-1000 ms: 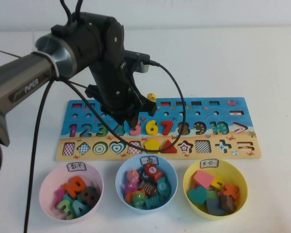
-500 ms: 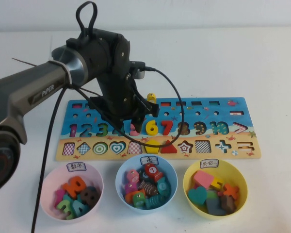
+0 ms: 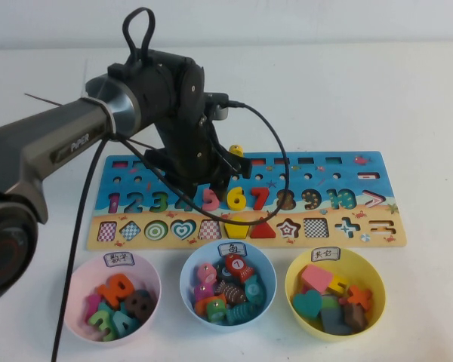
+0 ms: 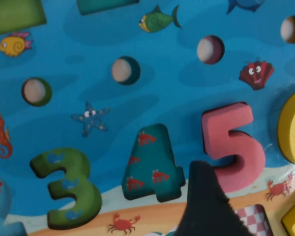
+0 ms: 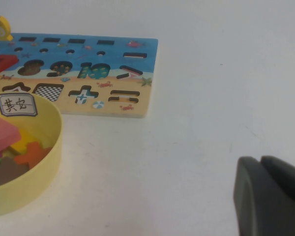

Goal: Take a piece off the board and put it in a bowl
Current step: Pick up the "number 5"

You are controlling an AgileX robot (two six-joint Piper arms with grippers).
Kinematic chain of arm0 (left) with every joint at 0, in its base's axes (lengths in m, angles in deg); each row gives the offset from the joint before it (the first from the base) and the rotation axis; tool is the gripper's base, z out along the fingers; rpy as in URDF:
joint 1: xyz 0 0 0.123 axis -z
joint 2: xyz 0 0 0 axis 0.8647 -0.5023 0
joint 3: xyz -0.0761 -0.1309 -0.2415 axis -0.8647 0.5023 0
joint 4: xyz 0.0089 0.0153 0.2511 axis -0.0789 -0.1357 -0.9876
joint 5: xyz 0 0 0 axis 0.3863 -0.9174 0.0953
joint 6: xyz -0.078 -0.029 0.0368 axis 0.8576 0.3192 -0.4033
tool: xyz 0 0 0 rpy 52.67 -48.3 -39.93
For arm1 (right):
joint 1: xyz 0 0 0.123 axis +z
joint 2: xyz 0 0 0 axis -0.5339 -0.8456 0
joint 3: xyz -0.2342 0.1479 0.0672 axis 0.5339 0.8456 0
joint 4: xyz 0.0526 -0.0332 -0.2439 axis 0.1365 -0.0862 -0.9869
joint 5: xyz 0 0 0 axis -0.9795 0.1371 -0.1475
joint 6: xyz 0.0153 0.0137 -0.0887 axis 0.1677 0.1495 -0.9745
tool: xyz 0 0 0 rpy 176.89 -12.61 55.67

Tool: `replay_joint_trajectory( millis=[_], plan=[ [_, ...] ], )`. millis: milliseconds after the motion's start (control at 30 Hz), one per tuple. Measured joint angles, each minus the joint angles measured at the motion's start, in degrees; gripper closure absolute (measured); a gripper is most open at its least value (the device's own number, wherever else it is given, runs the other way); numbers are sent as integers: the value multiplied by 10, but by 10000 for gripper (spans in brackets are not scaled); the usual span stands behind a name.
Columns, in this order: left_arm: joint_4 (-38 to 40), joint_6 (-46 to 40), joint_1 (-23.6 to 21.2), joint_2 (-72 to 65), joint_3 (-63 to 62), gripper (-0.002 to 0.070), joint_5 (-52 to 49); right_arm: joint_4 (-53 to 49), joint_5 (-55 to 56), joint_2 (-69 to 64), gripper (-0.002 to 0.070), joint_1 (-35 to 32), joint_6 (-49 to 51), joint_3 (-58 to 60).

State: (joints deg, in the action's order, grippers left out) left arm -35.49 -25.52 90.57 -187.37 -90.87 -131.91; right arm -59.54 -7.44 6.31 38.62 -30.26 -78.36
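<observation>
Fingers of the left gripper (image 3: 205,183) hung low over the number row of the board (image 3: 377,226), just above the pink 5 (image 3: 211,199). They stood partly open: the left wrist view showed one dark fingertip (image 4: 202,206) beside the lower curve of the piece (image 4: 232,152), with a sliver of the other at the picture's edge. The 5 sat in its cutout, not lifted, with the empty teal cutout of the 4 (image 4: 155,164) close on one side and the yellow 6 (image 3: 236,198) close on the other.

The pink bowl (image 3: 77,283) waited in front of the board toward the robot's left, already holding several numerals, beside the blue bowl (image 3: 189,275) and the yellow bowl (image 3: 362,264).

The right gripper (image 5: 269,196) hung well off to the side over bare table, fingers together, apparently parked.

The risk looked to lie in the tight spacing. A finger coming down slightly off line could have landed on the 6 and pried up the wrong number. A shallow pinch on such a thin piece might have slipped, or tilted it so it jammed in the cutout. The trailing cable (image 3: 275,154) also swept over the board.
</observation>
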Motion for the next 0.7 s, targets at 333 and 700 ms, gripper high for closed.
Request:
replay_joint_trajectory(
  millis=[333,700],
  plan=[
    [0,0,0,-24,-24,329,-4,0,0,0,694,0,0,0],
    [0,0,0,-37,-59,329,-58,0,0,0,694,0,0,0]
  ],
)
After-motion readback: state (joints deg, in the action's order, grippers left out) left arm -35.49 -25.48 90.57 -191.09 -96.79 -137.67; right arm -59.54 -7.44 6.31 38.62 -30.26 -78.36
